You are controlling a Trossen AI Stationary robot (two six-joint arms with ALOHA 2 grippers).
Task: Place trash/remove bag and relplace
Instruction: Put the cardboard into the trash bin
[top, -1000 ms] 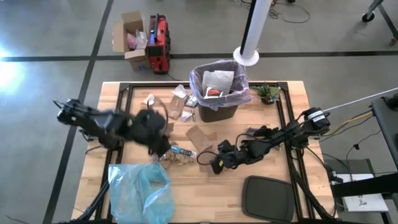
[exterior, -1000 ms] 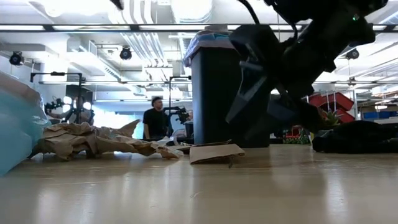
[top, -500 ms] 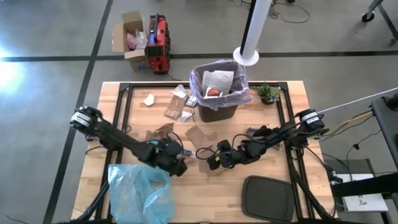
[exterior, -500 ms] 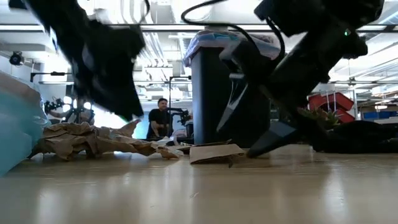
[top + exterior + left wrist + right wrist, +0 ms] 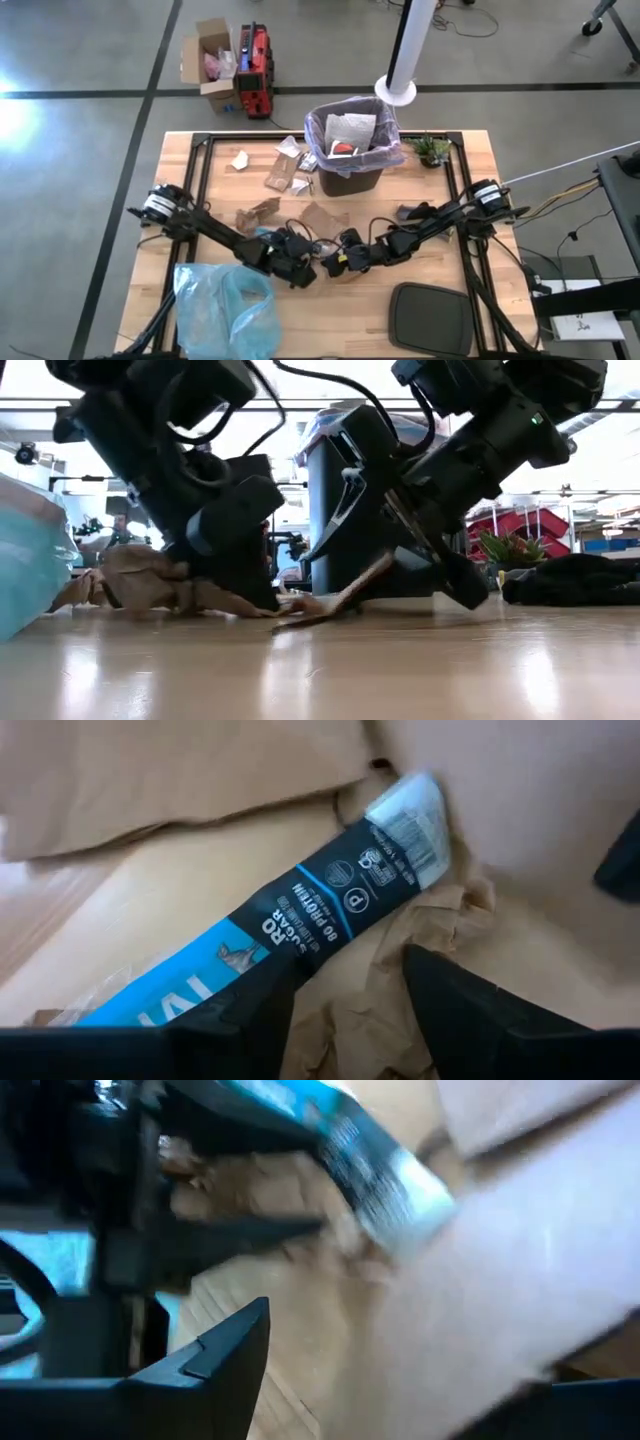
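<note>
My two tools crowd the same patch at the near middle of the worktop (image 5: pixel 470 150), the blue bag (image 5: pixel 225 310) lying just near-left of them. My left tool (image 5: pixel 292 272) is spread open over crumpled brown paper (image 5: pixel 400 1000) with a wrapper (image 5: pixel 300 910) between its fingers, nothing gripped yet; my right tool (image 5: pixel 338 262) is open too, its lower finger slid under a cardboard scrap (image 5: pixel 335 600) that tilts up off the wood. The main risk, I judge, is the tools knocking together, since they nearly touch, or my right finger flicking the scrap away rather than lifting it. Closing my left could also grab paper along with the wrapper. The wrapper's print reads "SUGAR" and what looks like "PROTEIN"; the rest is too small. Farther back more scraps (image 5: pixel 278 172) lie loose, and the bin (image 5: pixel 352 150) stands at the far middle, its pale purple bag (image 5: pixel 318 130) folded over the rim with trash inside.
</note>
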